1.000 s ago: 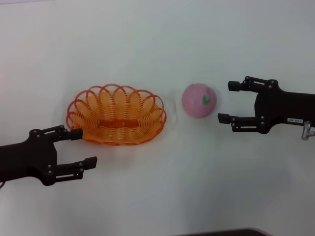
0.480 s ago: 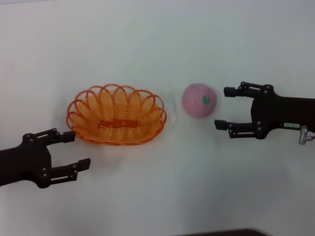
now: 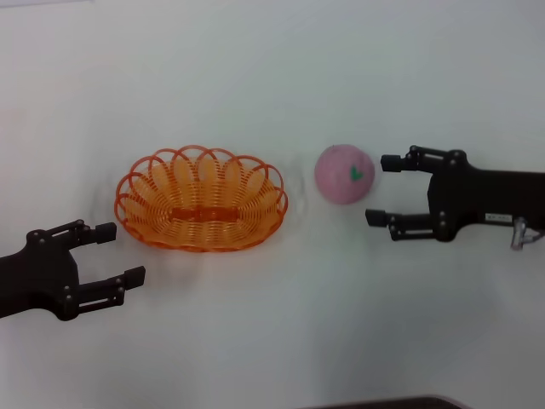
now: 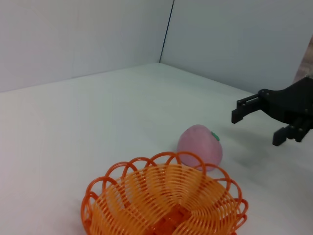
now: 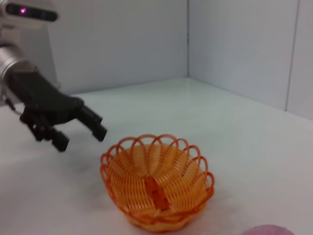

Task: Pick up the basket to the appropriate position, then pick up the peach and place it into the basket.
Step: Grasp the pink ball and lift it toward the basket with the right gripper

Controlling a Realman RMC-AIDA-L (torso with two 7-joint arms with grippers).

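Observation:
The orange wire basket [image 3: 202, 198] sits empty on the white table, left of centre; it also shows in the left wrist view [image 4: 166, 200] and the right wrist view [image 5: 156, 183]. The pink peach [image 3: 344, 173] with a green leaf mark lies just right of it, also in the left wrist view [image 4: 200, 146]. My left gripper [image 3: 117, 253] is open, low and left of the basket, not touching it. My right gripper [image 3: 381, 189] is open, its fingertips just right of the peach, apart from it.
The white table [image 3: 272, 77] spreads all around. Grey walls meet in a corner behind the table in the wrist views. A dark edge [image 3: 383, 402] shows at the table's front.
My left gripper has drawn back down and to the left, away from the basket. My right gripper has moved left, closer to the peach. Basket and peach have not moved.

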